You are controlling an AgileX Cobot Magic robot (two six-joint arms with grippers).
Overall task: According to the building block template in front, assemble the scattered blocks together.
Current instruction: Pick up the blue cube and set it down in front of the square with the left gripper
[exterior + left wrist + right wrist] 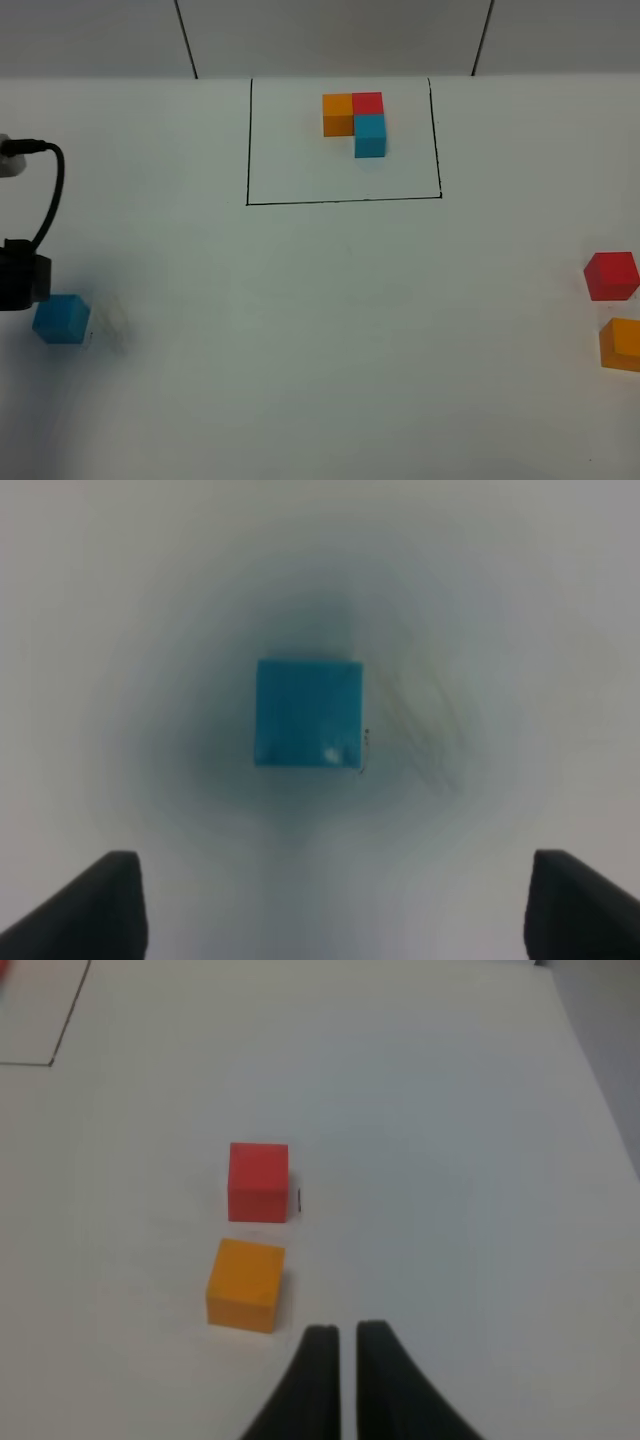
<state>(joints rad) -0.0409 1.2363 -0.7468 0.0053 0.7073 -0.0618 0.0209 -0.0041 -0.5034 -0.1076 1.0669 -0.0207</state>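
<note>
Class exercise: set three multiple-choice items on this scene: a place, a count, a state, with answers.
1. Where is the loose blue cube? A centre; B far left, before the left pincer; C far right.
2. How many cubes form the template? A two; B three; C four.
3. The right pincer is: A open; B shut on a cube; C shut, empty.
Answers: 1 B, it lies ahead of the open left pincer; 2 B, one orange, one red, one blue; 3 C, jaws together with nothing between.

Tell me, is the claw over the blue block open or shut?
Open. The left gripper has its two black fingers far apart, and the blue block sits untouched on the table.
</note>
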